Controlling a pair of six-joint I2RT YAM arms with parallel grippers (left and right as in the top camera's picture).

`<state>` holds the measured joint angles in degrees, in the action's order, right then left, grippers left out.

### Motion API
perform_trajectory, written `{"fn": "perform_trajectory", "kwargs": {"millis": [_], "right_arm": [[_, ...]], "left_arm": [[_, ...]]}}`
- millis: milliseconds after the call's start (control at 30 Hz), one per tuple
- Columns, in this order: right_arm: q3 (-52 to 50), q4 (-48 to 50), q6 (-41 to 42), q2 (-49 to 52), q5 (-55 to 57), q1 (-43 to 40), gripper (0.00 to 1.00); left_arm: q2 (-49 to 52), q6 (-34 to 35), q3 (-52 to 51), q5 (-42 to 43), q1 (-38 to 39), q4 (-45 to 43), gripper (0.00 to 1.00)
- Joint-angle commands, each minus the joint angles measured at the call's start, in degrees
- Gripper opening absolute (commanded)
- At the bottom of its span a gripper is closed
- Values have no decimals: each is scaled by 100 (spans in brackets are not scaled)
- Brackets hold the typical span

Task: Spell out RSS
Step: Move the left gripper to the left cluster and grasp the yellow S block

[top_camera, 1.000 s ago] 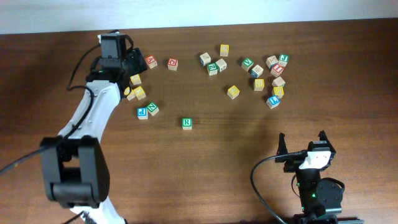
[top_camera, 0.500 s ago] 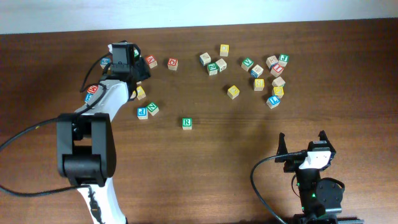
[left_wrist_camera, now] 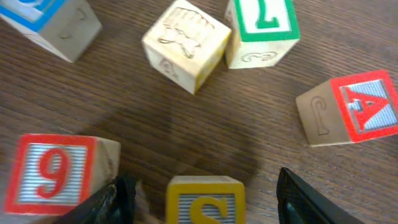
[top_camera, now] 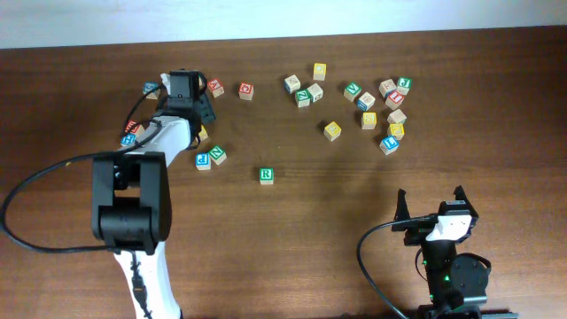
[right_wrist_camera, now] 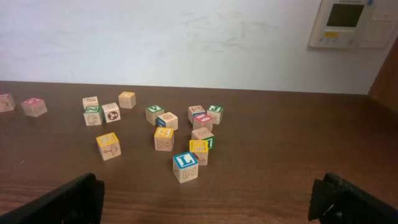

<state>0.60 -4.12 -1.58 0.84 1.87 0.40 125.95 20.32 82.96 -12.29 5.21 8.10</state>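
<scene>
Upper left: left gripper (left_wrist_camera: 200,186) straddles a yellow S cube (left_wrist_camera: 205,200), fingers (left_wrist_camera: 117,200) apart (gaps either side). Green R cube (top_camera: 266,175) at centre; second yellow S cube (right_wrist_camera: 163,138) in the right cluster; lower right, right gripper (top_camera: 434,206) spread wide.

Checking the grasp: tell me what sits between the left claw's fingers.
The yellow S cube, clear of both fingers, as the left wrist view shows.

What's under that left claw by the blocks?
A yellow S cube sits between the open fingers of the left gripper, not yet gripped. Its lower half is cropped; overhead, the gripper hides it.
</scene>
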Motion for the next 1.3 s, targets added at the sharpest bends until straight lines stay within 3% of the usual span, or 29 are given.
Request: {"fn": "perform_trajectory", "kwargs": {"millis": [0,300,433,533,700,900,1267], "right_arm": [[-28,-44,-7,-37,11,0,98],[-28,-44,-7,-37,11,0,98],[-28,-44,-7,-37,11,0,98],[-28,-44,-7,-37,11,0,98],[-28,-44,-7,-37,11,0,98],[-28,-44,-7,-37,11,0,98],[-28,-44,-7,-37,11,0,98]], "left_arm": [[59,-70,57,-39,90,-151,60],[61,-72,57,-186,101,-313,54],[70,-74,57,-321,101,-306,47],[70,-81,55,-321,101,-240,48],[70,-946,55,-315,101,-138,51],[70,-1102,55,-313,96,-120,37],[68,-1099,57,-295,96,-162,25]]}}
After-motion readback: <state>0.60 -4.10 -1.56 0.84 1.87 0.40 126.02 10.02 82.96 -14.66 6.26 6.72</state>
